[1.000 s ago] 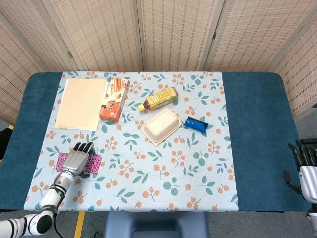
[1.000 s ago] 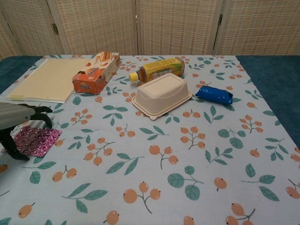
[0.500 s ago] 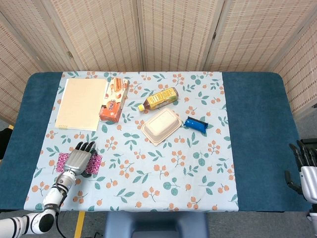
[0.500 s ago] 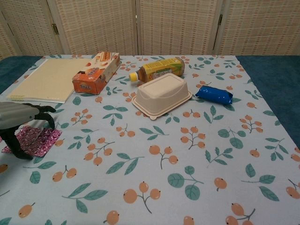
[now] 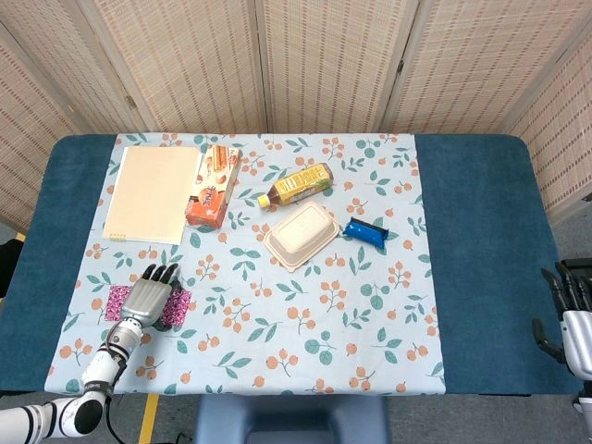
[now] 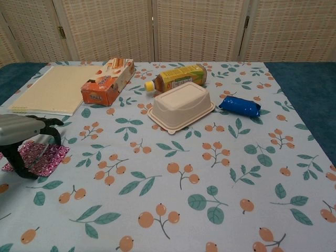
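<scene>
Your left hand (image 5: 148, 298) is hovering over the pink wrapper (image 5: 176, 304), which is lying flat on the desk (image 5: 481, 240) near its front left corner. In the chest view this hand (image 6: 23, 137) is arching above the wrapper (image 6: 44, 157), with the dark fingertips (image 6: 55, 126) pointing down past the wrapper's far edge and the thumb reaching down at its near edge. The fingers are spread and curved, released, grasping nothing; whether the tips are touching the foil or the cloth I cannot tell.

Your right hand (image 5: 566, 319) is hanging off the desk's right edge, well apart from everything on the cloth. Its fingers are standing apart and it is holding nothing.

Beyond your left hand, a cream folder (image 5: 151, 192) is lying flat, and just to the right of it an orange snack box (image 5: 213, 185) is lying on its side. Further right and away from your left hand, a yellow drink bottle (image 5: 298, 184) is lying on its side, with a beige lidded food container (image 5: 302, 235) just in front of it. A blue packet (image 5: 366, 231) is lying just to the right of the container, between your two hands but closer to the middle of the floral tablecloth (image 5: 314, 324).
</scene>
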{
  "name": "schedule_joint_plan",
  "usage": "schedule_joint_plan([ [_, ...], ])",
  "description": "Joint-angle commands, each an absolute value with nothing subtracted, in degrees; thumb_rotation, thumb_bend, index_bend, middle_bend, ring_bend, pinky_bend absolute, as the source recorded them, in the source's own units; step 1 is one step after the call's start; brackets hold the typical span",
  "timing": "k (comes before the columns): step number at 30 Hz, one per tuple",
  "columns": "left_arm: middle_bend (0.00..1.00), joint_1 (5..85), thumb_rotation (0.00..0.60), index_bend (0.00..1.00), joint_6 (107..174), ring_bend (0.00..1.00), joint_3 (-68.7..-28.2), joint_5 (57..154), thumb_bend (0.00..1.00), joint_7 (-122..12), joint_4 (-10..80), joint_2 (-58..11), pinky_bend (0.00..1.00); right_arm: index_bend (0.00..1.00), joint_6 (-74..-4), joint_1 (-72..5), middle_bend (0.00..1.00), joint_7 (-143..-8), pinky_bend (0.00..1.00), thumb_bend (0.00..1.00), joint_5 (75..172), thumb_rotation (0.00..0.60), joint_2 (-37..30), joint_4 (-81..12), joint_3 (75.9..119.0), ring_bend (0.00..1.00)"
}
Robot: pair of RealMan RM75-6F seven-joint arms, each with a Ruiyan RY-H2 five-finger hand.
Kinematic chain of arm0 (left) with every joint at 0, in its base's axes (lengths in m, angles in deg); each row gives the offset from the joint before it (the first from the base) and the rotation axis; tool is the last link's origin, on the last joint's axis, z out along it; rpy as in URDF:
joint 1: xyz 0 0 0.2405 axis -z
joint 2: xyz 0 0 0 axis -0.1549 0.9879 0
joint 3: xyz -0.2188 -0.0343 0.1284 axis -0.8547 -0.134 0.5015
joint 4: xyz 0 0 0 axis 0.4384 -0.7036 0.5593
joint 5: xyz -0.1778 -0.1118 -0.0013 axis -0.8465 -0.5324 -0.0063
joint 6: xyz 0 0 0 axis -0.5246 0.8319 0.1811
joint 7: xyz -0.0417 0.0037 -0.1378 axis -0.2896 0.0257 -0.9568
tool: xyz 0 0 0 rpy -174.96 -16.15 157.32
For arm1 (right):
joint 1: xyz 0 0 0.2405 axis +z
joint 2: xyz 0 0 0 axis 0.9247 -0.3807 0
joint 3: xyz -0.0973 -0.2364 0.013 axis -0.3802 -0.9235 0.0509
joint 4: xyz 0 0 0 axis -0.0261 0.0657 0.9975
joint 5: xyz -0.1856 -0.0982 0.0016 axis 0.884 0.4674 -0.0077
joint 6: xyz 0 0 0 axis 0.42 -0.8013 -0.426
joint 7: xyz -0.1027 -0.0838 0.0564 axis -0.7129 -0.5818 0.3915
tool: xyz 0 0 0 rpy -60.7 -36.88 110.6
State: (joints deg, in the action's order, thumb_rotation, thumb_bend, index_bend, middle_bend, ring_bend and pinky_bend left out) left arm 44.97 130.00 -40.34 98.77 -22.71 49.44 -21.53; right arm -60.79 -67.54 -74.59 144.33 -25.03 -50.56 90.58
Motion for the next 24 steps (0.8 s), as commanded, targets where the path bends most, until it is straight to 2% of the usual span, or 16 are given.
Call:
schedule_joint_plan([
  [1,0.00,44.8,0.600,0.34,130.5,0.00,-40.2,99.3,0.18,-22.9,49.8,-21.2,0.00,0.00,-60.9,-67.6,0.00,-74.6,0.00,0.50,144.4,0.600,-25.1,-50.6,90.6,0.00],
  [14,0.00,41.6,0.600,0.33,135.6,0.00,-39.9,104.0,0.18,-27.2,54.2,-14.1,0.00,0.00,-61.3,-67.5,0.00,-75.2,0.00,0.50,144.9,0.600,-25.4,-51.4,90.6,0.00],
  [24,0.00,38.9,0.600,0.32,134.4,0.00,-39.7,103.1,0.18,-32.5,48.5,-12.6,0.00,0.00,-61.4,-67.4,0.00,-75.8,0.00,0.50,145.4,0.600,-25.6,-52.1,90.6,0.00],
])
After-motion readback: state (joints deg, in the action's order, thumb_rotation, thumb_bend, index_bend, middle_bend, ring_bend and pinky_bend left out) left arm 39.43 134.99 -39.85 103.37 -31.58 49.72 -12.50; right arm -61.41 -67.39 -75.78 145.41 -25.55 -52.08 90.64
